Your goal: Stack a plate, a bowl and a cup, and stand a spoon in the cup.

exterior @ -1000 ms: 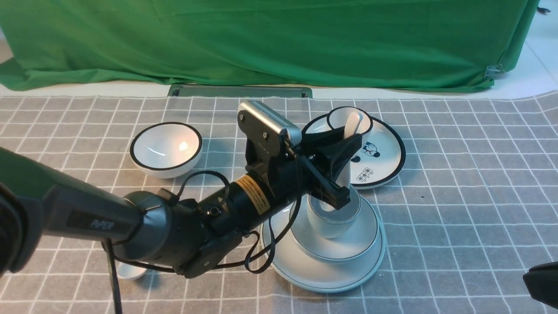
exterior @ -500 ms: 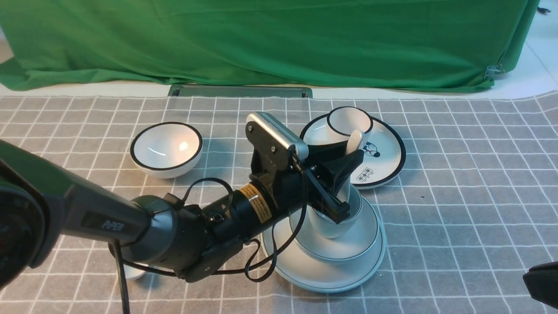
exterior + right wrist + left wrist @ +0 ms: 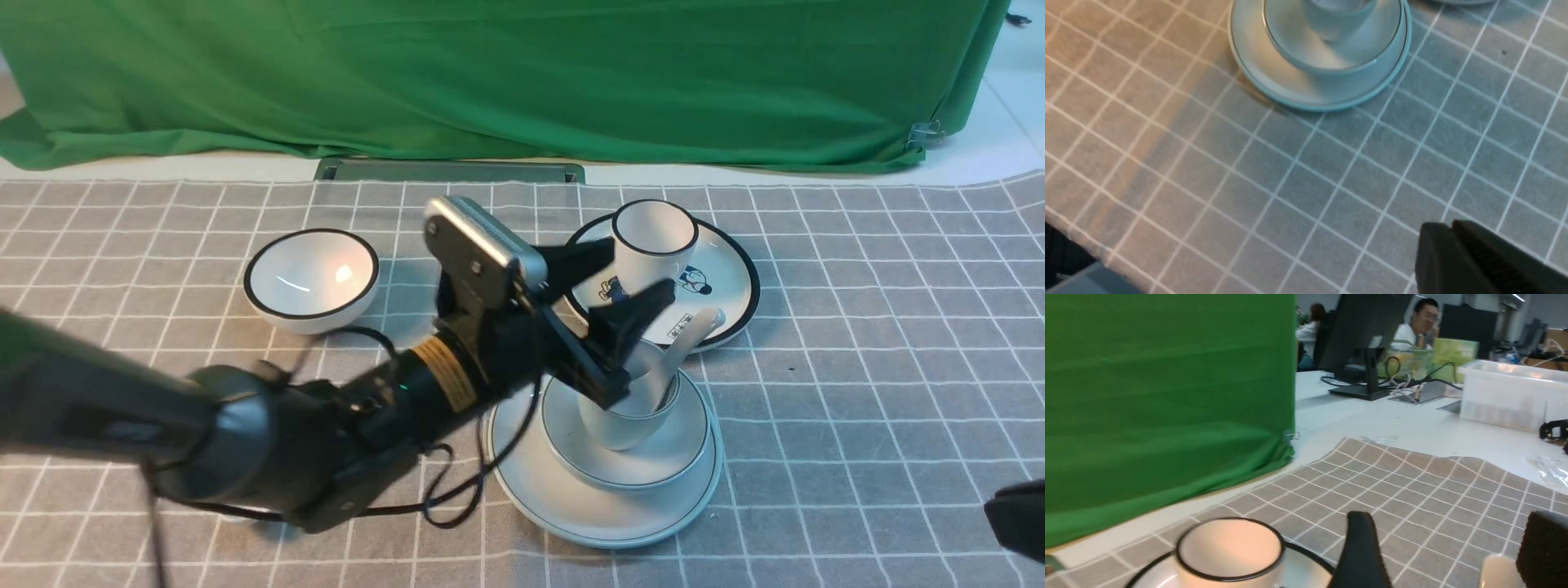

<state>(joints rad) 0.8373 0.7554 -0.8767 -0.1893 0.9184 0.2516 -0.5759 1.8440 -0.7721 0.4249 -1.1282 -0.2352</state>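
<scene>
Grey-checked counter (image 3: 857, 367), green drape (image 3: 522, 73) behind. Got the spoon (image 3: 690, 343) propped in the cup (image 3: 624, 420), atop bowl (image 3: 653, 457) and plate (image 3: 588, 506). Left fingers (image 3: 641, 309) spread beside its handle, right fingers (image 3: 1478, 253) pressed together. Could snag that handle backing out, toppling the cup.

The front view looks forward over the whole cloth (image 3: 857, 367), the left wrist view, low, faces the black-rimmed cup (image 3: 1231, 547) closely, and the right wrist view looks down at the plate (image 3: 1261, 69), both seen from front too.

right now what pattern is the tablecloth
The tablecloth is grey with a grid of thin white lines. It shows best in the front view.
</scene>
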